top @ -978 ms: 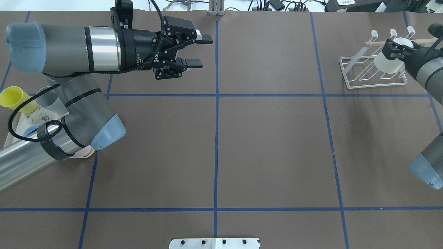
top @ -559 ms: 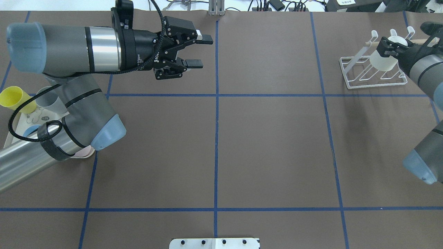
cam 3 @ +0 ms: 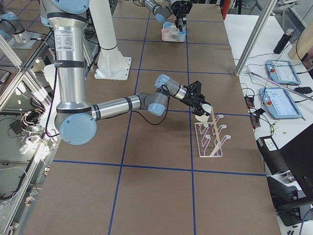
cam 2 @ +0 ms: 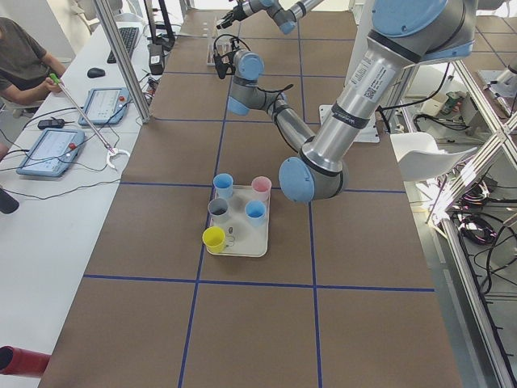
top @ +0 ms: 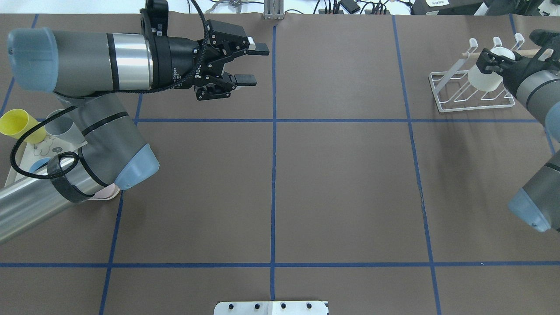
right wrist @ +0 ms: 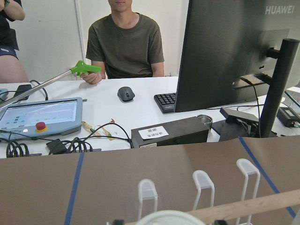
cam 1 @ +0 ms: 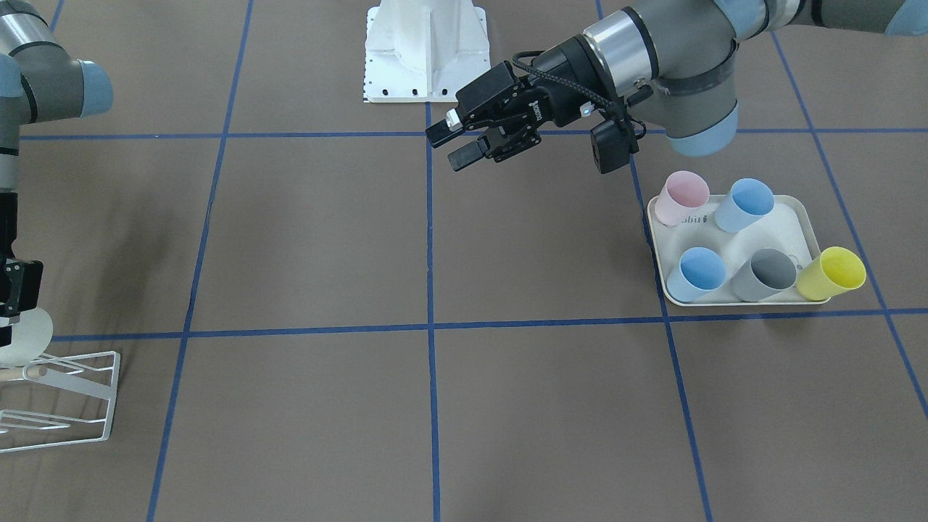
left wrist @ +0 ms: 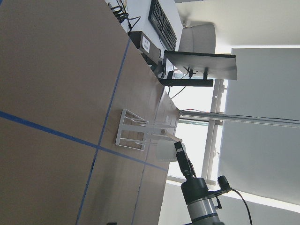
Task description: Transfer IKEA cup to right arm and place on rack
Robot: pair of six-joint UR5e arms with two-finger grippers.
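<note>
- Since the earlier overhead frame, the right arm [top: 536,87] has shifted a little toward the middle of the tabletop [top: 341,183]. The white cup [top: 483,78] went with it and is now closer to the wooden dowel [top: 531,52] of the rack [top: 446,94].
- The left arm shows no change of pose between the frames.
- The right gripper [top: 491,61] is closed on the narrow end of the white cup and holds it over the slanted prongs, with the wide end turned down toward the wires.
- The left gripper [top: 253,64] has its jaws spread apart and carries nothing. It hangs above the tabletop, well apart from the rack.
- The hand-over looks finished, and the placing step is in progress.
- Whether the cup already touches a prong is hard to tell from these views; it is perhaps just above one.
- What remains, by this judgement: seat the cup on a prong, open the right gripper, and draw the arm back.
</note>
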